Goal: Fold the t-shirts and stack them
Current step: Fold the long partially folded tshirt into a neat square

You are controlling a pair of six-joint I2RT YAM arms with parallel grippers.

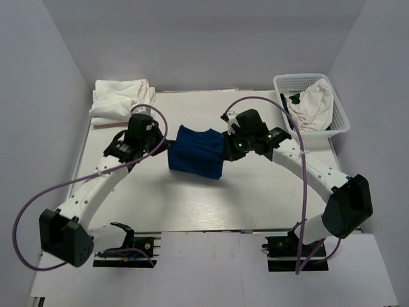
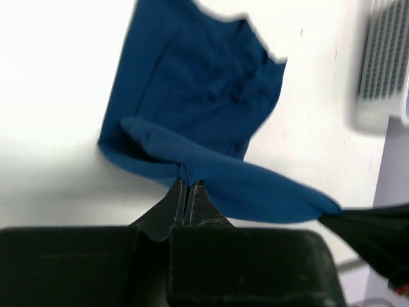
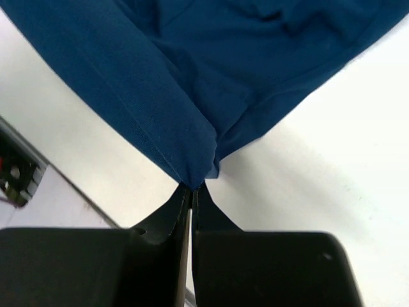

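Item: navy t-shirt [image 1: 197, 152], part-folded, slung between 2 claws over the table [image 1: 255, 204]. Its lower part seems to rest on the surface; how much hangs free cannot be told. Left claw [image 2: 186, 189]: fingers pressed flat together on a bunched edge, with the cloth spreading ahead of the tips and a rolled fold running off to their right. Right claw [image 3: 193, 190]: likewise pinched tight on a corner, with cloth fanning out ahead of the tips on both sides. Step in hand, as judged: carrying the held edge over to complete a fold. Handling note: move the 2 claws together and level so the edge between them stays taut. Lay it square onto the lying part, and let go only once the cloth lies flat. A pinch this thin may slip, and slack in the middle would set a crooked crease. Pose: both arms reach forward with elbows outboard and forearms angled inward, wrists turned so the claws face each other across the shirt. Also listed: white t-shirts [image 1: 118, 99], heaped well beyond the left claw and outward of it. Basket [image 1: 342, 125], beyond and outward of the right claw, holds 1 white tee [image 1: 314, 102].
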